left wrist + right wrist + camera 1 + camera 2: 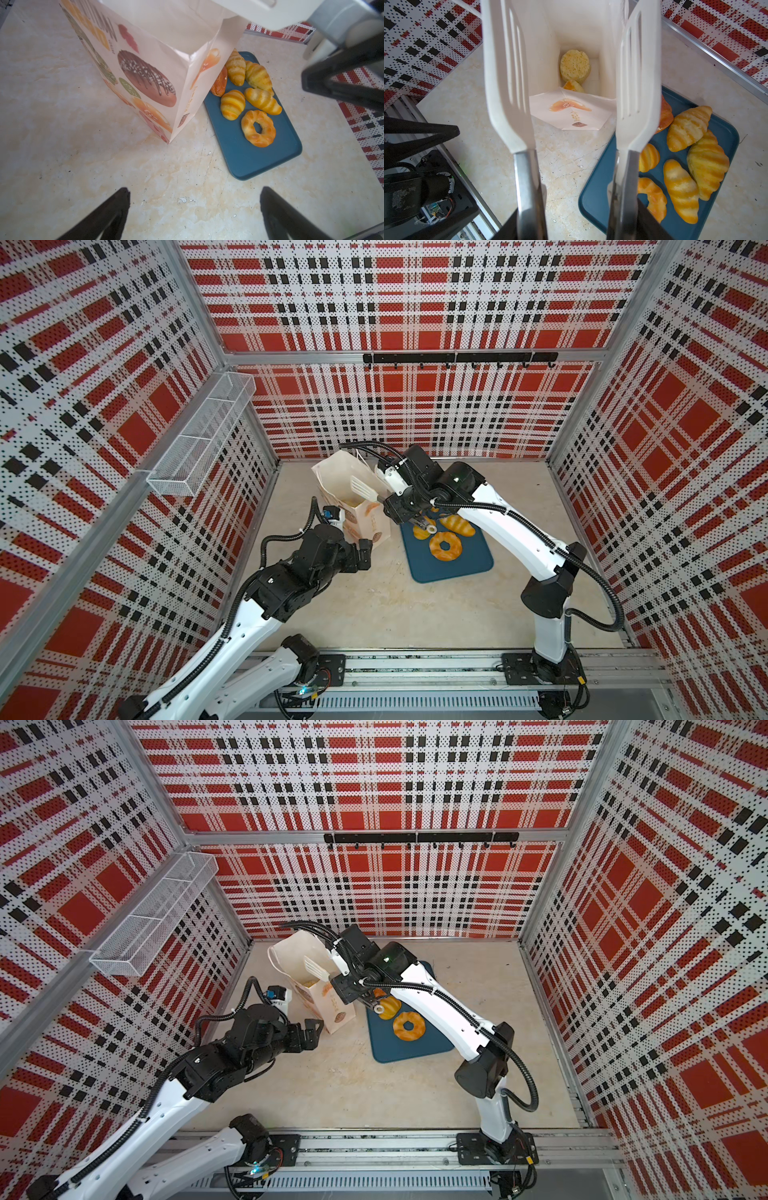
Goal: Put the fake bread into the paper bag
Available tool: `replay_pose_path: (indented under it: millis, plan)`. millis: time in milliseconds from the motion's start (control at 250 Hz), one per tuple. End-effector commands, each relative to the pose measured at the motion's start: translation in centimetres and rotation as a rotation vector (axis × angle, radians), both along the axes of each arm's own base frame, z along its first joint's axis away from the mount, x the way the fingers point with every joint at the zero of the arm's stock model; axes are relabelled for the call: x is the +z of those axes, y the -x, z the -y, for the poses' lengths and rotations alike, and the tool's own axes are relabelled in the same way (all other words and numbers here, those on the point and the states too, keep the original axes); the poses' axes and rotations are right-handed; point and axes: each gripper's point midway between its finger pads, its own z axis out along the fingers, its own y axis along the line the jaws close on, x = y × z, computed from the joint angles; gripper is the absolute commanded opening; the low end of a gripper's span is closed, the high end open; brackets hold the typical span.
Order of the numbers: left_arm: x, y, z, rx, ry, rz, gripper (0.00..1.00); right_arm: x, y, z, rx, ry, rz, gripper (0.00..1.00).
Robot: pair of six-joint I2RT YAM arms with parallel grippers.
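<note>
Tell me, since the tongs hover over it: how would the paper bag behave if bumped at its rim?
The paper bag looks tall, thin-walled and narrow-based, so it would probably tip or slide easily. Only two pastries show inside, so little weight likely anchors it. Its walls would probably crumple rather than resist the tongs.

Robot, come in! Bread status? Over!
Left gripper open, empty. Right gripper holds open tongs over paper bag. Two breads bagged, six on tray. Nothing blocking.
</note>
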Motion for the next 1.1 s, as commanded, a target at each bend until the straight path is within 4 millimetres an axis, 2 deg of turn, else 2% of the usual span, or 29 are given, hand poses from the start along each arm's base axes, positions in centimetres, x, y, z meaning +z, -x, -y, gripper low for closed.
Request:
replay_pose_path:
  millis: [0,104,256,412,616,716,892,1032,1097]
  plan:
    - [0.6,0.0,0.3,0.026,-0.002,0.036,0.99,3.7,0.1,0.7,-0.011,-0.066,0.087,0.6]
    - [0.4,0.4,0.8,0.025,-0.013,0.05,0.99,4.4,0.3,2.1,-0.036,-0.049,0.113,0.6]
    - [0.6,0.5,2.3,-0.007,0.005,0.074,0.99,4.7,1.0,5.2,-0.1,-0.02,0.132,0.61]
    - [1.0,0.2,3.9,-0.033,-0.006,0.1,0.99,3.9,1.9,9.2,-0.184,-0.007,0.125,0.6]
    - [0.2,0.6,5.9,-0.067,-0.007,0.086,0.99,2.2,3.5,14.2,-0.288,0.018,0.093,0.6]
    - [-0.5,1.0,6.6,-0.076,-0.012,0.078,0.99,0.4,4.2,16.2,-0.335,0.017,0.057,0.61]
    - [-2.0,1.5,7.5,-0.087,-0.005,0.051,0.99,-4.5,4.8,19.4,-0.42,0.043,-0.039,0.61]
    - [-3.0,1.7,8.0,-0.097,-0.004,0.034,0.99,-8.5,5.9,20.5,-0.441,0.064,-0.136,0.61]
    - [-3.4,1.9,8.4,-0.107,-0.006,0.026,0.99,-9.6,6.1,20.7,-0.445,0.072,-0.158,0.61]
